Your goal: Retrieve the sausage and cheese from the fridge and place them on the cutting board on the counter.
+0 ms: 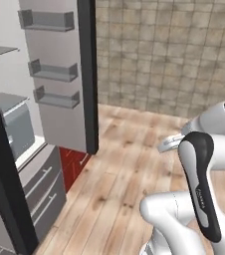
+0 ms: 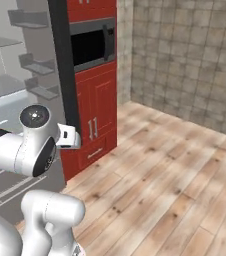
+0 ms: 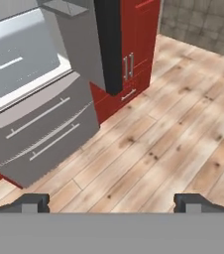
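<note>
The fridge (image 3: 39, 124) stands open ahead and to the left of our gripper (image 3: 112, 202), grey shelves bare to us, two drawers shut below; we cannot make out sausage or cheese. Our fingers are spread wide, holding nothing, over plank floor (image 3: 173, 134). We judge the swung-out door (image 1: 67, 74) could catch the arm when we reach in.

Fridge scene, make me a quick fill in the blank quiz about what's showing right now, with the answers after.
1. The fridge door stands ____.
2. The gripper has its jaws ____, with nothing between them.
3. Below the fridge door sit two grey ____ with bar handles.
4. The cabinets beside the fridge are coloured ____.
Answers: open; open; drawers; red
</note>
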